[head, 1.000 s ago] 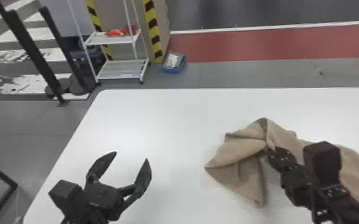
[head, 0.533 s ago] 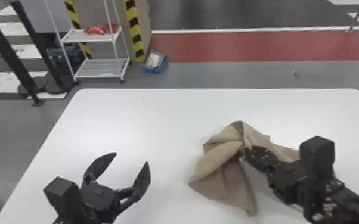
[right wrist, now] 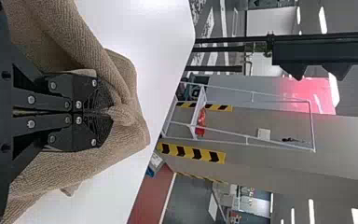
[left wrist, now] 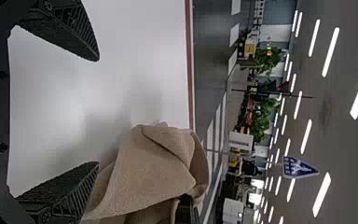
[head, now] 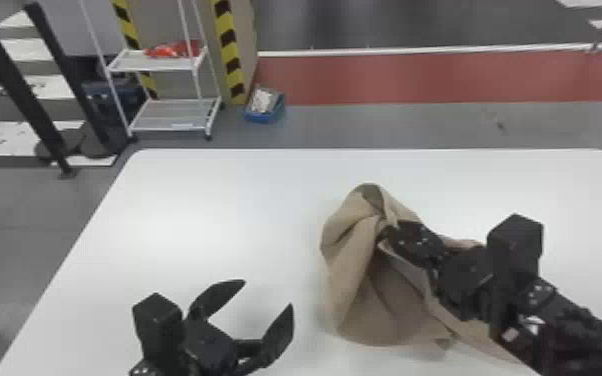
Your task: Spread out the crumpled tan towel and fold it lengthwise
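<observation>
Both arms black throughout. Left gripper [head: 268,294]: broad, leaf-shaped fingers [head: 279,332], narrowing at the ends, ridged on the inner sides; small round holes in the dark palm plate [left wrist: 0,112]. Boxy black housing [head: 157,317] at the left wrist. Right gripper [head: 384,235]: mirrored angular link plates, silvery round screw heads [right wrist: 31,99]. Similar block [head: 517,242] on the right arm [head: 555,305], small pale patches toward the near side, rounded casing beyond.
</observation>
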